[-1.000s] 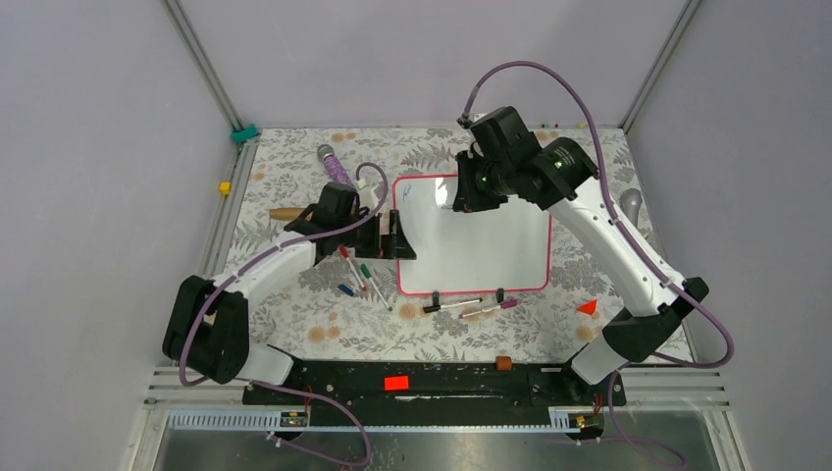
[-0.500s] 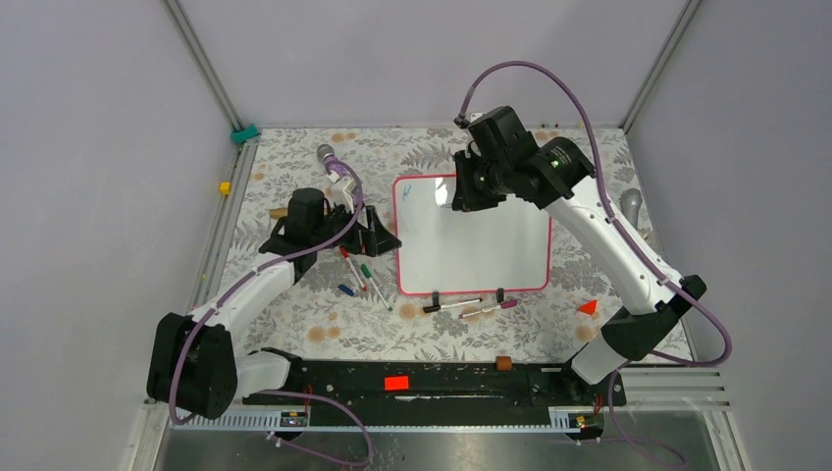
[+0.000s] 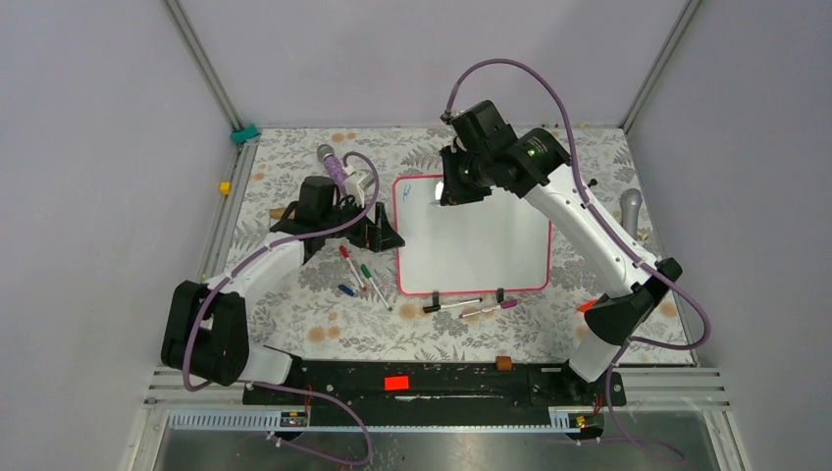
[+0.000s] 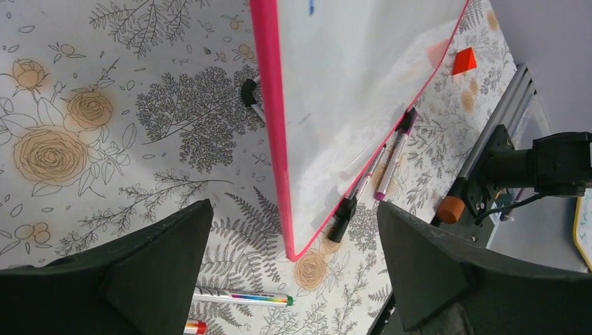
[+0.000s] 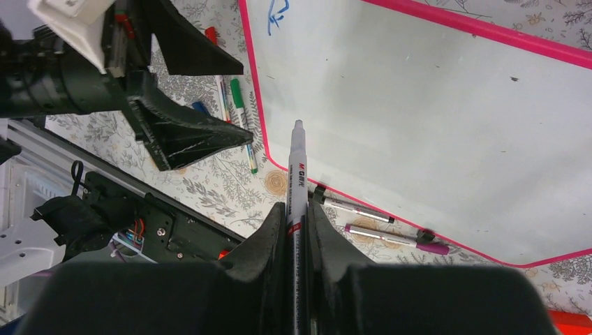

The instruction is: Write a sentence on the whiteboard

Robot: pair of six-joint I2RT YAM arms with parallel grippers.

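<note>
The whiteboard (image 3: 481,240) is propped up at a slant near the middle of the worktop (image 3: 294,177), with its long axis running left to right and its two black clip feet at the near edge. A marker (image 5: 296,167) is being pinched between the pressed-together fingers of the right gripper (image 5: 297,216). Its tip is being pointed down at the far left part of the board, just right of a small blue mark (image 5: 277,14). Whether the tip is touching the surface cannot be told. The left gripper (image 4: 290,209) is being held spread wide just beside the left rim of the board, and nothing is being gripped by it. The board is directly under the right gripper, so the right arm is judged to be the writing one. Free white surface is stretching right and near from the tip, so the coming stroke is probably to be led rightwards along the long axis.
</note>
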